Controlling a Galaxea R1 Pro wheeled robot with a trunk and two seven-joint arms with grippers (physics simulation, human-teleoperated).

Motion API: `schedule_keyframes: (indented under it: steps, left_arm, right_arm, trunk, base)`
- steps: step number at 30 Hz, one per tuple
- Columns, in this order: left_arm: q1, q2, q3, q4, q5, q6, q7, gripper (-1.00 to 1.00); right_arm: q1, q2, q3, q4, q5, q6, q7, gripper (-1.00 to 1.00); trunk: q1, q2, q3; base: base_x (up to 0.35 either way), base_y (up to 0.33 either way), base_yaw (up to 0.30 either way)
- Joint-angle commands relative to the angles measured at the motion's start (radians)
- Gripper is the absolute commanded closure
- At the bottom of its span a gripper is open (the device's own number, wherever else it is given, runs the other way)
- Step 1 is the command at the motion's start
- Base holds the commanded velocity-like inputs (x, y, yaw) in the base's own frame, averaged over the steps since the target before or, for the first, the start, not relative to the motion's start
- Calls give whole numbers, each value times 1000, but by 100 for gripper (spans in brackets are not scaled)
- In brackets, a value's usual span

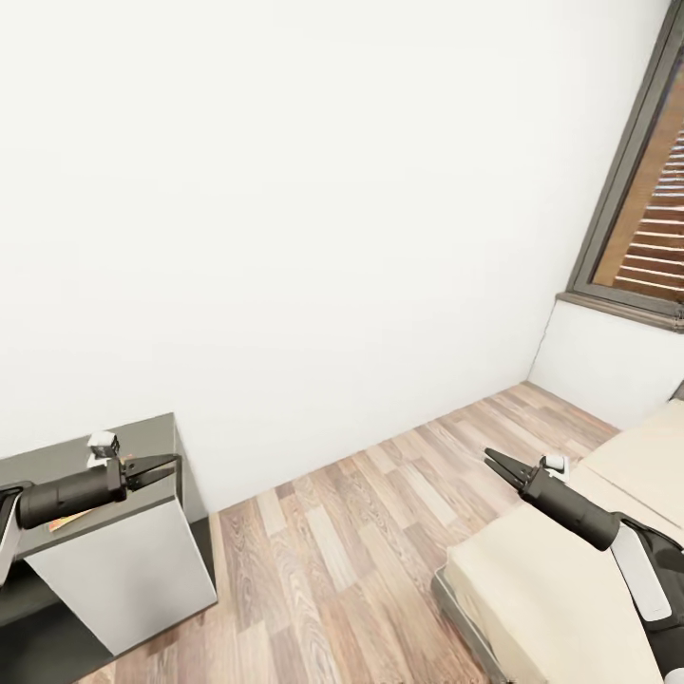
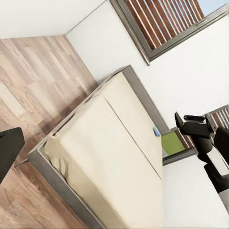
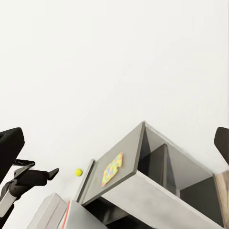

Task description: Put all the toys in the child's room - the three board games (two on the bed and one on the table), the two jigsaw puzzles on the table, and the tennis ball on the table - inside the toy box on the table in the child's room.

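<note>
"Wood floor (image 1: 323,551) and bare wall ahead of your head. Why hang both arms like that?"

"I judge I'm between places. My left pincer (image 1: 163,466) hovers over the end of the table (image 1: 142,560), my right pincer (image 1: 498,463) over the corner of the bed (image 1: 541,589). Both are spread and hold nothing, so either can take a toy. An orange sliver (image 1: 68,521) lies on the table under my left arm; I can't tell what it is."

"And along your left wrist?"

"It looks across the bed. A small blue board game (image 2: 156,131) lies on the mattress near the far edge, with a green-yellow patch (image 2: 171,142) just beyond, grass outside, seen through a window."

"Your right wrist?"

"It faces the table. A jigsaw puzzle (image 3: 112,169) lies flat on top, the tennis ball (image 3: 78,172) beside it. My two fingers (image 3: 9,148) sit at the frame's edges, wide apart."

"The toy box?"

"I can't make it out."
</note>
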Motion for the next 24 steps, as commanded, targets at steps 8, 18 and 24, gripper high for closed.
schedule_keyframes:
  steps: [8,18,24]
  left_arm:
    - [0,0,0,0,0,11,-4,-100]
    - [0,0,-1,0,0,11,-4,-100]
    - [0,0,-1,0,0,11,-4,-100]
  right_arm:
    - [-1,0,0,0,-4,6,1,-100]
    - [-1,0,0,1,-4,6,1,-100]
    - [-1,0,0,0,-4,6,1,-100]
  trunk:
    - [1,-2,-6]
    - [1,-2,-12]
    - [1,-2,-15]
  base:
    - [-3,0,-258]
    - [-39,0,-258]
    - [-57,0,-258]
